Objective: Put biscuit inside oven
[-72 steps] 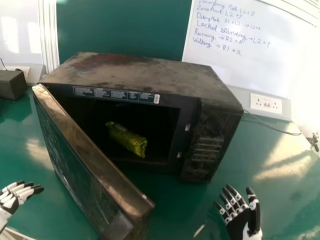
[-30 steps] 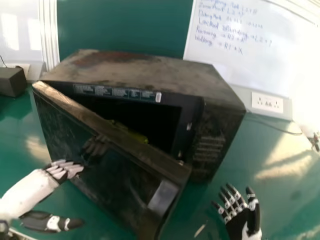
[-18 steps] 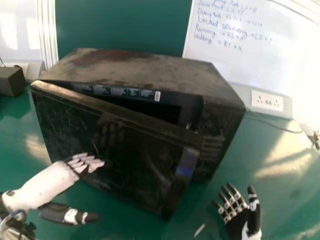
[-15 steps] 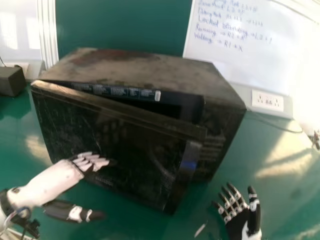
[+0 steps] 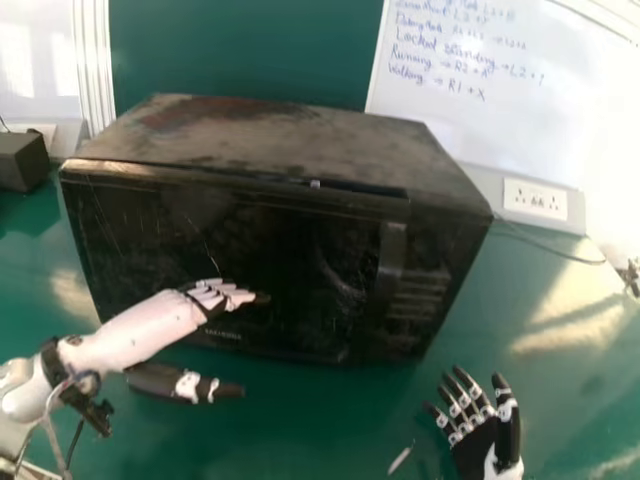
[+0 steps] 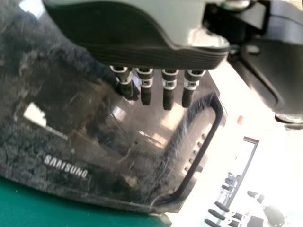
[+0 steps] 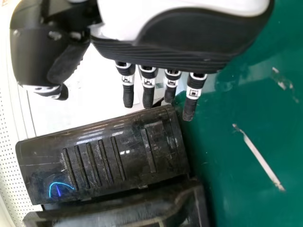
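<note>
Door of oven nearly closed; narrow gap at its 2 o'clock. Biscuit: inside, behind the door, by inference. Left hand at the door's 7 o'clock, fingers straight and together, thumb apart below; nothing clamped. Right hand at the view's 5 o'clock over table, fingers straight, spread, holding nothing.

Risks: push sits away from the handle at 3 o'clock, so weak leverage may leave the latch uncaught. Fingertips could skid on the glossy face. Too hard a shove may slide the oven towards 12 o'clock. Biscuit lying too far forward would block the door. Thumb may knock the lower edge.

Unclear: oven interior and latch hidden; fingertip contact uncertain; controls dark; right forearm cut off at 5 o'clock.
</note>
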You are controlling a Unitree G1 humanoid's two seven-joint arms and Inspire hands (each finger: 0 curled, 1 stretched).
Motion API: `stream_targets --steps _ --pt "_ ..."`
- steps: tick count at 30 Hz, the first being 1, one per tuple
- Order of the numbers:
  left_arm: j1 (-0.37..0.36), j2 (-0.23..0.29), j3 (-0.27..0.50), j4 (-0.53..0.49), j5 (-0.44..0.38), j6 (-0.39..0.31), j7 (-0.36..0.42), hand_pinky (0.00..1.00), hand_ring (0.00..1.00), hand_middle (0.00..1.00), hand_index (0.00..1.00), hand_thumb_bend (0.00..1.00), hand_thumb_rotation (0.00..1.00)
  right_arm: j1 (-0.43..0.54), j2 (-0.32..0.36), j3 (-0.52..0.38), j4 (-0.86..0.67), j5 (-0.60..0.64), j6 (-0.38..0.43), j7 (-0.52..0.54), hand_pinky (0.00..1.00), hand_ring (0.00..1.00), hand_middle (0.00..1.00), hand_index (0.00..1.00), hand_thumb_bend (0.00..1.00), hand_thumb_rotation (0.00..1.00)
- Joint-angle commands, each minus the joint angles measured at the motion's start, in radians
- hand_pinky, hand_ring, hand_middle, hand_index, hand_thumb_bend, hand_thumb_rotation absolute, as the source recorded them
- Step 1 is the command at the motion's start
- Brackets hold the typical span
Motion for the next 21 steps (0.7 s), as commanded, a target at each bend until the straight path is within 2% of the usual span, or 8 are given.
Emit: stream_targets --steps 1,10,14,17,21 --pt "-0.035 -0.002 -0.027 0.045 0.014 -0.006 0.011 1.0 1.0 1.0 1.0 0.75 0.89 0.005 0.007 -0.007 -0.011 0.009 0.008 -0.001 0.88 0.95 0.98 0.95 0.67 1.0" --pt "-0.181 -0.026 -0.105 0.21 0.022 -0.008 0.014 1.0 1.0 1.0 1.0 0.75 0.88 -0.003 0.01 -0.001 -0.009 0.01 0.015 -0.006 0.92 0.97 1.0 0.97 0.68 1.0" --pt "-0.234 -0.044 -0.137 0.246 0.037 -0.005 0.02 1.0 1.0 1.0 1.0 0.75 0.88 -0.004 0.009 -0.003 -0.006 0.014 0.013 0.002 0.93 0.97 1.0 0.97 0.67 1.0" --pt "-0.238 -0.043 -0.146 0.252 0.039 -0.019 0.025 1.0 1.0 1.0 1.0 0.75 0.88 -0.001 0.013 -0.004 -0.009 0.014 0.012 0.001 0.94 0.98 1.0 0.97 0.67 1.0" --pt "-0.178 -0.025 -0.127 0.191 0.008 -0.034 0.022 1.0 1.0 1.0 1.0 0.75 0.88 -0.001 0.013 -0.002 -0.008 0.007 0.007 0.005 0.96 0.99 1.0 0.98 0.65 1.0"
